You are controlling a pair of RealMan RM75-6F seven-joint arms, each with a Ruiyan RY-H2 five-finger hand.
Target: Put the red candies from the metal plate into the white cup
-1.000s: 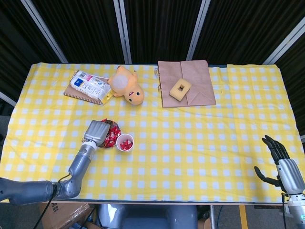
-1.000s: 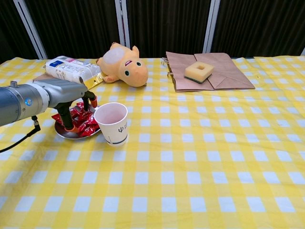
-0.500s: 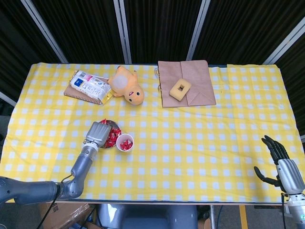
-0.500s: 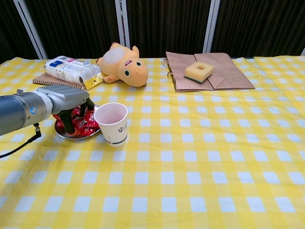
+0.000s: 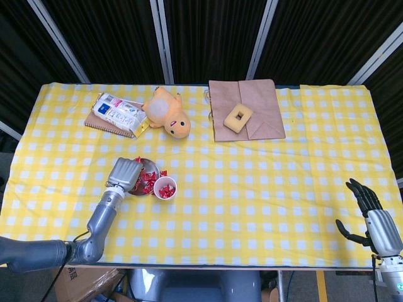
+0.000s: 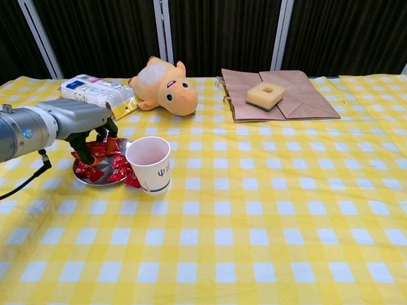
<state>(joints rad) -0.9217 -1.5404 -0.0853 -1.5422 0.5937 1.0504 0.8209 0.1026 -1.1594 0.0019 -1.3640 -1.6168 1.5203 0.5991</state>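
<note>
Left hand over plate, clutching candy maybe, can't tell; cup just right. Right hand idle, splayed.

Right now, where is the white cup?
In the head view, the cup stands left of centre about midway between the front and back edges, just right of the metal plate where the left robot hand hovers.

head: high, looks down, far | chest: low, fwd, near | shared: table centre
</note>
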